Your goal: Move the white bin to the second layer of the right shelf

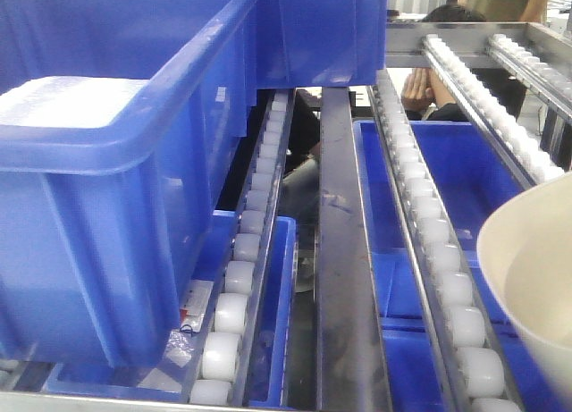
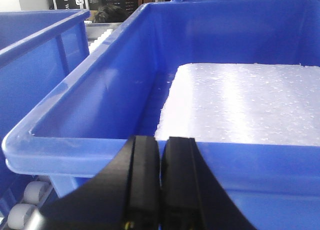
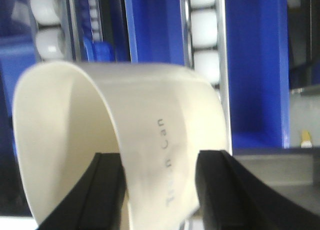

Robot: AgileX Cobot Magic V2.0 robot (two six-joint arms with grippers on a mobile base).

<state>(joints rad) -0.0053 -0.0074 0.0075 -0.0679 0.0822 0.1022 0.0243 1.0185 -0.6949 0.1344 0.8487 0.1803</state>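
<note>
A: Two fingers of your R gripper pinch the wall of the white bin, one inside, one outside. It hangs in the air, tipped on its side, low at the right edge of the front cam, just before the roller rails.

B: What can go wrong?

A: It's a thin rim grip, so I think the bin could twist or slip out. It could also bump a rail's front end, or roll down the slope once you let go.

B: And the L gripper?

A: Jaws pressed together, nothing in them, right by a blue crate w/ a white block inside.

B: What can't you see?

A: Most of the bin is cut off. Can't tell which layer those rails are. Far back there's a person, half hidden.
</note>
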